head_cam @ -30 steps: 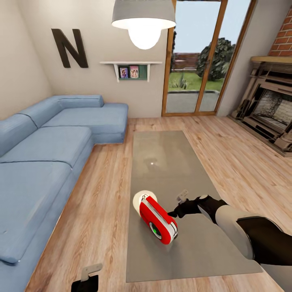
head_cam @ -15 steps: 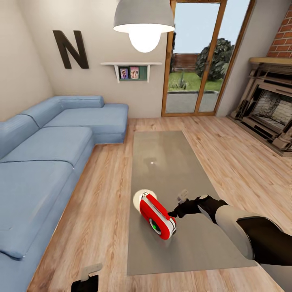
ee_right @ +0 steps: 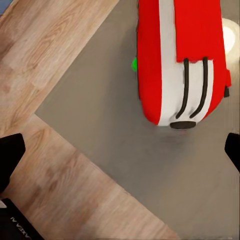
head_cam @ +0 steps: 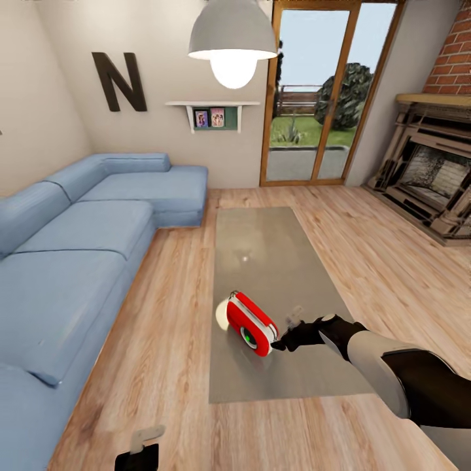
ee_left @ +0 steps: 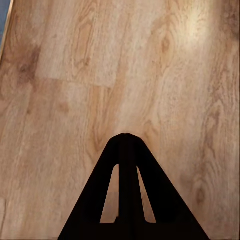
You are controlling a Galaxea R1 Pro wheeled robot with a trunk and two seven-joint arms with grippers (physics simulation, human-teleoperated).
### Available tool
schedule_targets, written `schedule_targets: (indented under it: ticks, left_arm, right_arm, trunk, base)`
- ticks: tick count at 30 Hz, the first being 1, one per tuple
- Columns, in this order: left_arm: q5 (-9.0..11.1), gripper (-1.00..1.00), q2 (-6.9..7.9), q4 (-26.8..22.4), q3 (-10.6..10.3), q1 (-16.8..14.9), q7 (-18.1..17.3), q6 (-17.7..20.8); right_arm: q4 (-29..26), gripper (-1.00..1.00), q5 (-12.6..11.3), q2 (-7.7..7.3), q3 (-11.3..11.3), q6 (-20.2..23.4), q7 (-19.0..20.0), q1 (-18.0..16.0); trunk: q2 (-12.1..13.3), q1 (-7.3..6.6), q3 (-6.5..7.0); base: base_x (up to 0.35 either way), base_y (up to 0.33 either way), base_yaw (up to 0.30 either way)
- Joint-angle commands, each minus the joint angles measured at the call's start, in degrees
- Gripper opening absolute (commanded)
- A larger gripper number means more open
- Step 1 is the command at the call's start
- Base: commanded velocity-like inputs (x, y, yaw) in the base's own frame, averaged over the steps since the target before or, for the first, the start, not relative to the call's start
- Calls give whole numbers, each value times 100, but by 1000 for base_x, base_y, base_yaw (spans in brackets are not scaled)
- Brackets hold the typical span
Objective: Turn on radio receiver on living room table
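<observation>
The red radio receiver with white trim stands on the near half of the long grey table, its green dial facing the near left. In the right wrist view the radio shows from above, with its thin dark handle. My right gripper is open at the radio's near right end, one fingertip close to its corner; its fingers stand wide apart over the table top and floor. My left gripper hangs low over the plank floor, and its fingers are shut together on nothing.
This is the living room: a blue L-shaped sofa runs along the left, with a black letter N and a small shelf on the wall. Glass doors are at the back, a brick fireplace on the right, a pendant lamp overhead.
The whole head view has shifted: table and radio now sit higher and smaller in the picture. The right gripper is now by the radio's near end.
</observation>
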Motion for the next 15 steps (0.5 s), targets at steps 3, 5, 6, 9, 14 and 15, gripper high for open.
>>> schedule_targets:
  ticks: [3, 5, 6, 9, 14, 15]
  left_arm:
    - [-1, -100, -2, 0, -1, 0, -1, 0]
    - [-1, -100, -2, 3, -1, 0, 0, 0]
    - [-1, -100, -2, 3, -1, 0, -1, 0]
    - [-1, -100, -3, 3, 0, 0, -1, 0]
    - [7, -100, -3, 0, 0, 0, -5, 0]
    - [11, -100, -3, 0, 0, 0, -6, 0]
  right_arm:
    - [0, 100, 1, 0, 1, 0, -31, 0]
    - [0, 100, 2, 2, 1, 0, -90, 0]
    - [0, 100, 2, 4, 1, 0, -137, 0]
    - [0, 100, 3, 7, 1, 0, -223, 0]
    - [0, 100, 3, 8, 1, 2, -260, 0]
    - [0, 100, 3, 9, 1, 4, -263, 5]
  trunk:
    - [122, -67, 54]
    - [202, -111, 90]
    - [242, -133, 108]
    - [363, -199, 162]
    - [563, -308, 252]
    - [563, -308, 252]
  base:
    - [-335, 0, 0]
    - [-335, 0, 0]
    - [-335, 0, 0]
    - [-335, 0, 0]
    - [-175, 0, 0]
    - [-55, 0, 0]
